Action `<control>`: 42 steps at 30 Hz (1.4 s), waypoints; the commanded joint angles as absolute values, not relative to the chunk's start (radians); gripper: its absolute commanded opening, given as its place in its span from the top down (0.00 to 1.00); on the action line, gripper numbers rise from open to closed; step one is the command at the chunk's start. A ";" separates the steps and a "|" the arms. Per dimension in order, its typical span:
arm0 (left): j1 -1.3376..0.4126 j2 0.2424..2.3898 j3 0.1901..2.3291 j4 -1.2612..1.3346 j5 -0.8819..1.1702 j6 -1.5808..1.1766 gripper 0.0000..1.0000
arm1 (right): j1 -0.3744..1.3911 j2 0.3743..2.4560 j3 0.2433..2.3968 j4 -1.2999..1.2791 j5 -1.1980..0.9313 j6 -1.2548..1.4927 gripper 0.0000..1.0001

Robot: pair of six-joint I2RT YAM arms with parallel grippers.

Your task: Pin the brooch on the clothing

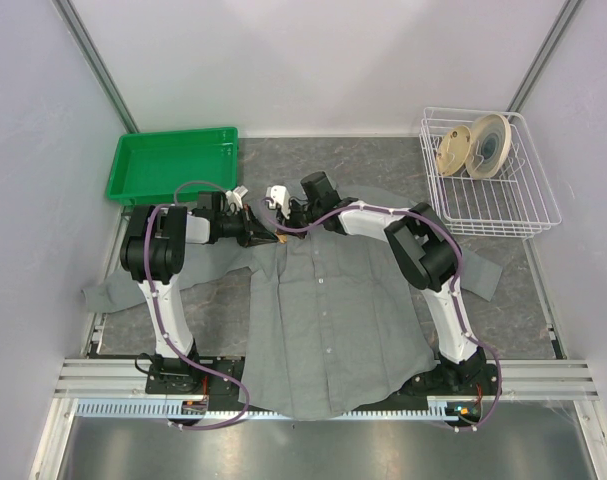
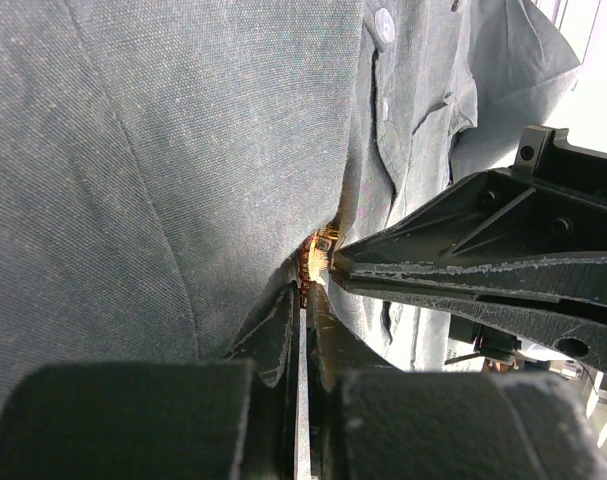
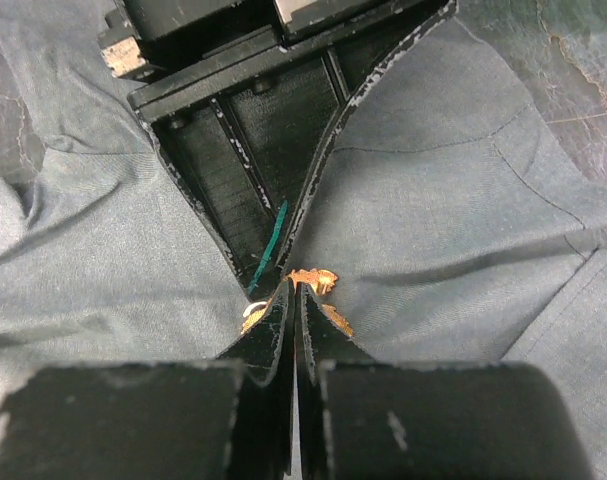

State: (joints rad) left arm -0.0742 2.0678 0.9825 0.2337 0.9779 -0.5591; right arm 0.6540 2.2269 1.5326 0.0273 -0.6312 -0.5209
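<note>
— Pale walls [image 1: 313,60] box in the grey table [image 1: 383,160] on three sides. Seen from above, how much room do the arms have?
— Little at the back. A green tray [image 1: 133,185] sits just behind the left gripper [image 1: 261,236], and a wire basket [image 1: 543,215] stands close by the right arm's elbow. The shirt [image 1: 333,330] lies flat, its hem over the near edge and its collar end under the hands.
— And the pose?
— Both arms fold inward. The right gripper [image 1: 280,234] meets the left one tip to tip, with the brooch [image 1: 282,240] an orange speck between them.
— Left wrist view?
— Its fingers [image 2: 278,335] are pressed to a thin slit. Cloth bunches at their tips, but I can't tell whether it's nipped. The brooch [image 2: 313,262] sits right at the tips, and the right gripper [image 2: 335,268] touches it from the side.
— Right wrist view?
— Its fingers [image 3: 268,335] are closed narrow with the brooch [image 3: 311,278] at their very tip. Gilt bits show on either side, so they're holding it. The left gripper [image 3: 253,284] faces them head-on, and shirt cloth spreads out on both sides.
</note>
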 commanded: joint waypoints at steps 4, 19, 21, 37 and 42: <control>-0.081 2.075 1.000 0.229 0.996 -0.512 0.98 | 0.666 2.241 1.577 -0.050 -0.627 -0.584 1.00; -0.081 2.077 1.002 0.227 0.996 -0.512 0.98 | 0.650 2.221 1.546 -0.077 -0.577 -0.612 1.00; -0.081 2.077 1.000 0.225 0.996 -0.511 0.98 | 0.647 2.223 1.549 -0.078 -0.575 -0.611 1.00; -0.083 2.075 1.000 0.222 0.993 -0.509 0.98 | 0.646 2.237 1.568 -0.048 -0.494 -0.545 1.00; -0.083 2.077 1.002 0.224 0.996 -0.509 0.98 | 0.641 2.217 1.539 -0.014 -0.494 -0.528 1.00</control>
State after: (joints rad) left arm -0.0757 2.0678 0.9829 0.2329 0.9783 -0.5579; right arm 0.6556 2.2284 1.5528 -0.0410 -0.5392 -0.5430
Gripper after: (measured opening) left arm 0.032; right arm 0.007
